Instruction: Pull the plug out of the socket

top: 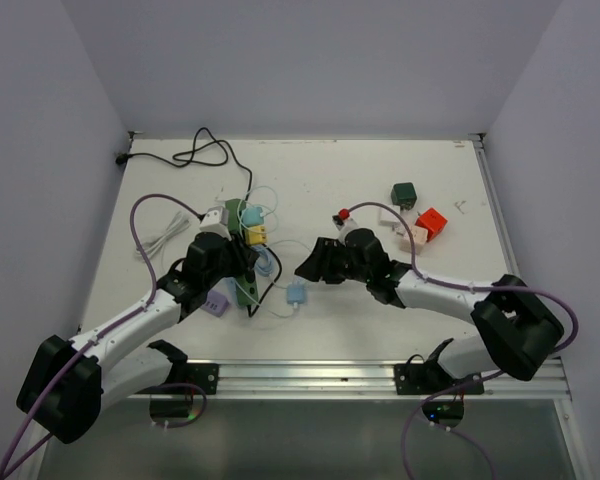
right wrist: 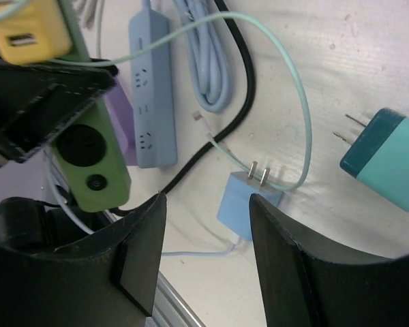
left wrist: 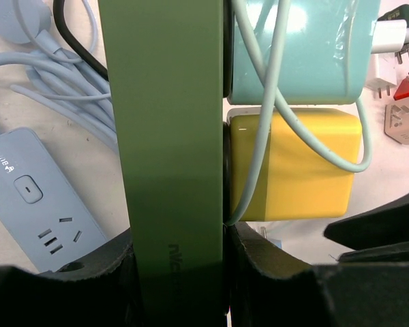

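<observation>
While snug around the socket (left wrist: 170, 122), left tool (left wrist: 178, 272); right tool (right wrist: 204, 231) half open.

Olive-green socket (left wrist: 170, 136), black cord (right wrist: 249, 82). Yellow plug (left wrist: 293, 163), teal plug (left wrist: 307, 54), pale mint cable (right wrist: 307, 129). Light-blue strip (left wrist: 34, 197). Red cube (top: 431, 222), dark-green cube (top: 404, 194) toward far right corner. White worktop (top: 380, 330).

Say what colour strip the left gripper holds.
The strip is olive green; left wrist view shows it best.
</observation>
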